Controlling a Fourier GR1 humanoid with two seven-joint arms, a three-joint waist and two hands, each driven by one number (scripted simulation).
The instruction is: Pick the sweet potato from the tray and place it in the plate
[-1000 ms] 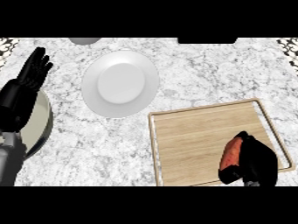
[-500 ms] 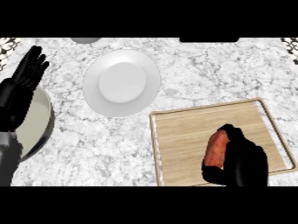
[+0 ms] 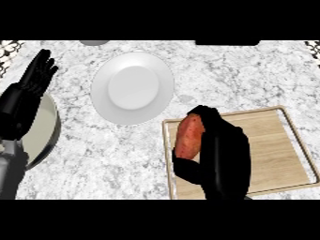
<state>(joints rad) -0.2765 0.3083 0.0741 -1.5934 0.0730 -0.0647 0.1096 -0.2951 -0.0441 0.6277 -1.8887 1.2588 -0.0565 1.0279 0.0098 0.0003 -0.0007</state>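
The reddish-orange sweet potato [image 3: 188, 137] is held above the left part of the wooden tray [image 3: 280, 140], with my right hand [image 3: 221, 154] curled round it from the right and below. A white plate [image 3: 133, 87] lies on the marble counter up and to the left of the tray, with nothing on it. My left hand [image 3: 31, 84] rests open at the left edge, fingers pointing up.
A round metal pan or bowl [image 3: 43, 131] sits at the left edge, partly behind my left forearm. A grey object [image 3: 93, 42] and a dark object [image 3: 224, 42] show at the counter's far edge.
My right hand has moved left and slightly up across the tray, carrying the sweet potato toward the tray's left edge. The left hand has barely shifted.
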